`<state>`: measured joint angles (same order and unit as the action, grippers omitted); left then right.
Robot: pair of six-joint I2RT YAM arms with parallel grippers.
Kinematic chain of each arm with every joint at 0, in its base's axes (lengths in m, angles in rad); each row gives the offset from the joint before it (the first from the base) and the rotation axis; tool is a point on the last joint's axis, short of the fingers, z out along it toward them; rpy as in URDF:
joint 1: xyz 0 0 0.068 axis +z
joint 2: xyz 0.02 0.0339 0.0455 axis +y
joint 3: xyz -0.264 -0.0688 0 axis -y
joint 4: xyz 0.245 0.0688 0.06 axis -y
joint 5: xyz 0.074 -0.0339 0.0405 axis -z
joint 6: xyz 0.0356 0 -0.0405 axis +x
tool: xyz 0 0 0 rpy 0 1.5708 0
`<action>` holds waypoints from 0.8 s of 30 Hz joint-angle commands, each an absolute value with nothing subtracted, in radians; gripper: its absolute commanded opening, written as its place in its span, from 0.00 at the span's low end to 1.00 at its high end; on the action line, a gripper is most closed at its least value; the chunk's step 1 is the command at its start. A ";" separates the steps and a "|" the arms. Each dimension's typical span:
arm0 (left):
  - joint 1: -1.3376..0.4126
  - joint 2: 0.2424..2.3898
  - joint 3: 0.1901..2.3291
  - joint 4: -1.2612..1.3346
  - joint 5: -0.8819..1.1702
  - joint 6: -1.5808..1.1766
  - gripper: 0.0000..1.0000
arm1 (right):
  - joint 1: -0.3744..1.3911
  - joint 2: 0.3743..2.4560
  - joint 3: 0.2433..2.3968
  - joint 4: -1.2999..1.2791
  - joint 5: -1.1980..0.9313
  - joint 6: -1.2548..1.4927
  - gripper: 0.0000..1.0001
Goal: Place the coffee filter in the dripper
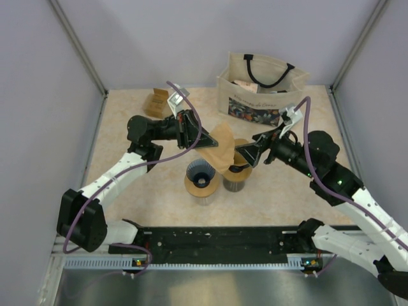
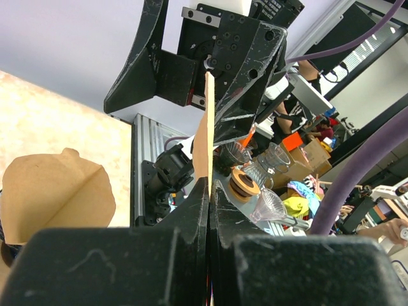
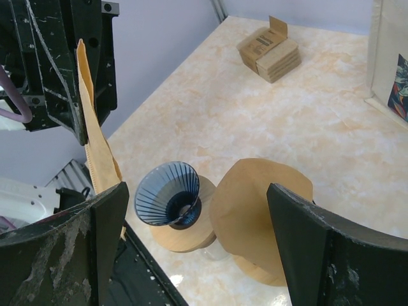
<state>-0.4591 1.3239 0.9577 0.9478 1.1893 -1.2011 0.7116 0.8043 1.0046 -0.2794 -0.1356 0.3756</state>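
Observation:
My left gripper (image 1: 201,140) is shut on a brown paper coffee filter (image 1: 221,148), held in the air above and between the two stands. The left wrist view shows that filter (image 2: 205,137) edge-on, pinched between the closed fingers of the left gripper (image 2: 209,183). The blue ribbed dripper (image 1: 200,174) sits empty on its round wooden base (image 3: 191,236). My right gripper (image 1: 243,156) faces the left one with its jaws wide open. In the right wrist view the right gripper (image 3: 197,194) holds nothing, and the held filter (image 3: 95,143) hangs just by its left finger.
Right of the blue dripper (image 3: 169,194), a second stand (image 1: 234,182) carries another brown filter (image 3: 258,207). A box of filters (image 1: 157,102) lies at the back left. A canvas bag (image 1: 261,89) stands at the back right. Walls close in three sides.

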 commanded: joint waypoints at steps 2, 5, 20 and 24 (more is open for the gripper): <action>-0.462 1.304 0.989 0.974 1.186 -1.181 0.00 | 0.719 0.802 1.060 -0.275 -0.169 0.365 0.89; -0.462 1.308 0.991 0.973 1.183 -1.181 0.00 | 0.719 0.798 1.060 -0.294 -0.123 0.359 0.89; -0.462 1.302 1.002 0.853 1.170 -1.094 0.00 | 0.719 0.807 1.072 -0.241 -0.219 0.379 0.89; -0.463 1.284 1.008 0.739 1.154 -1.008 0.00 | 0.719 0.793 1.072 -0.247 -0.212 0.377 0.89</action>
